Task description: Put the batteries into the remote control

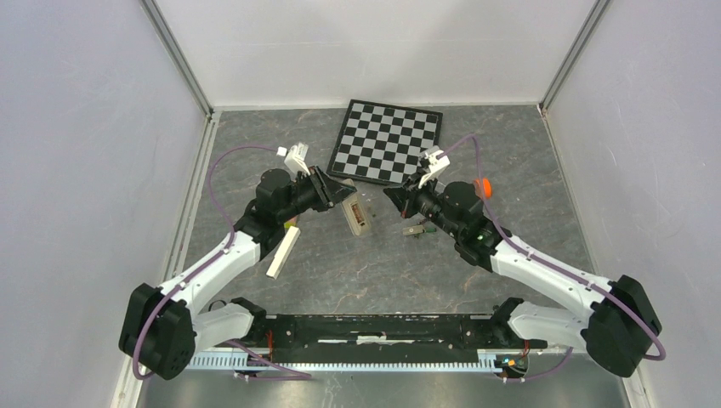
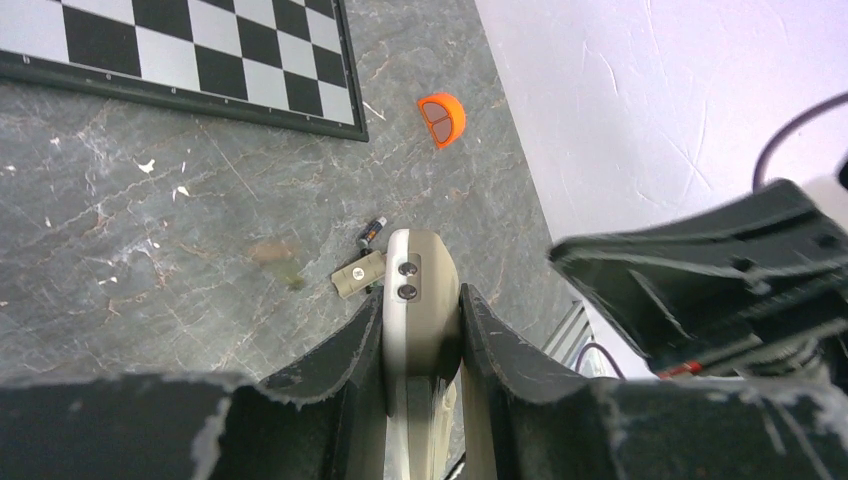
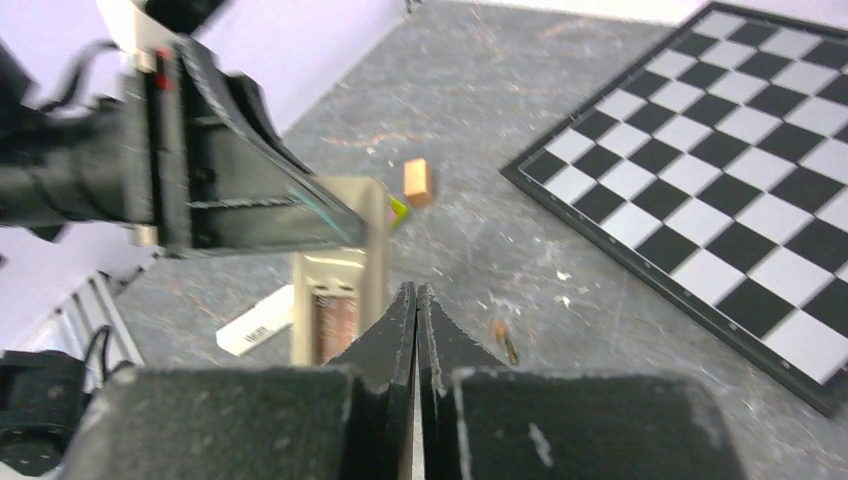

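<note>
Near the board (image 1: 387, 140), the left gripper (image 1: 336, 194) clamps the remote (image 1: 357, 217) for loading; the right gripper (image 1: 398, 195), shut and seemingly empty, must next fetch a battery (image 2: 372, 232).

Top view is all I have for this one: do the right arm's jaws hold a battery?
Observer: No. The right wrist view shows the right gripper, jaws shut flat together, nothing between them.
Operator: And the left arm's grip?
Observer: In the left wrist view the left gripper clamps the remote by its two sides.
Operator: Any loose battery?
Observer: One battery lies on the table beside a tan piece, just past the remote's end.
</note>
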Robot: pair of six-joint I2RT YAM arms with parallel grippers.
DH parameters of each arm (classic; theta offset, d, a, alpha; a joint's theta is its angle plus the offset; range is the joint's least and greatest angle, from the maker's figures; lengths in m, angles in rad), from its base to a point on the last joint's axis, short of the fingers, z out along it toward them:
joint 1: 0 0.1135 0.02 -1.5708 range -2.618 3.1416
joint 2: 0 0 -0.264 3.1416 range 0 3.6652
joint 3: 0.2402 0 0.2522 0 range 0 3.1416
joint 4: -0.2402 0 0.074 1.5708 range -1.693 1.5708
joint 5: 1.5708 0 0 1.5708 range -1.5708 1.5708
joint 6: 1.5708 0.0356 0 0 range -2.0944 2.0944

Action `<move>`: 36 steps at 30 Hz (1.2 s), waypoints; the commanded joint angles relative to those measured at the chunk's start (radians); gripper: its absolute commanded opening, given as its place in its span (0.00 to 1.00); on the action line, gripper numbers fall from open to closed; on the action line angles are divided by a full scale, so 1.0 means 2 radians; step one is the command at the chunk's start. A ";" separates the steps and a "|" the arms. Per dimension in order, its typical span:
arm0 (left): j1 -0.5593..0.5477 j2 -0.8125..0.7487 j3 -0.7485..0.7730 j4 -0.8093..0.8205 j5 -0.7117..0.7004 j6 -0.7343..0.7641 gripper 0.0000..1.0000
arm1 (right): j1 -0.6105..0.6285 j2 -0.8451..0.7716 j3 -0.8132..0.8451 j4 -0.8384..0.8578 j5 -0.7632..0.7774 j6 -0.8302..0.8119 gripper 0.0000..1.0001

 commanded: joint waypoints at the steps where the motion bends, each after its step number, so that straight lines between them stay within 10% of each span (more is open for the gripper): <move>1: 0.003 0.010 0.004 0.030 0.003 -0.053 0.02 | 0.017 -0.004 0.005 0.060 0.006 0.032 0.03; 9: 0.003 -0.006 0.039 -0.110 -0.123 0.016 0.02 | 0.022 0.044 0.011 0.012 0.044 0.012 0.08; 24: 0.005 -0.101 0.086 -0.319 -0.413 0.093 0.02 | 0.072 0.294 0.177 -0.126 0.115 0.035 0.54; 36: 0.005 -0.188 0.086 -0.365 -0.444 0.110 0.02 | 0.127 0.420 0.293 -0.076 0.170 0.050 0.62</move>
